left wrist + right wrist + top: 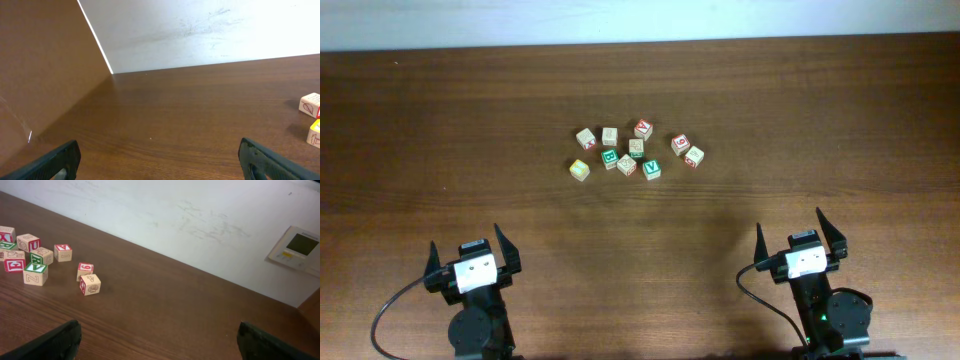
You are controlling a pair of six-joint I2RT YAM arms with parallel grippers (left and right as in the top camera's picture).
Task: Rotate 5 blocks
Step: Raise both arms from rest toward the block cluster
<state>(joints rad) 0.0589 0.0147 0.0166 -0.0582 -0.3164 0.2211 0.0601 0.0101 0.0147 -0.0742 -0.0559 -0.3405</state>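
Note:
Several small wooden blocks lie in a loose cluster at the table's far middle. Among them are a green-faced block (610, 158), a green "V" block (651, 169) (35, 273), a red-digit block (680, 143) (85, 270) and a pale block (693, 156) (90, 284). A yellow-faced cube (579, 169) (315, 132) sits at the cluster's left end. My left gripper (465, 238) (159, 142) and right gripper (789, 222) (159, 325) hover open near the front edge, well short of the blocks, with nothing between their fingers.
A white wall (165, 215) runs behind the table's far edge, and a small wall panel (296, 249) hangs on it at the right. A pale cube (310, 105) shows at the right edge of the left wrist view. Bare wood (640, 230) lies between grippers and cluster.

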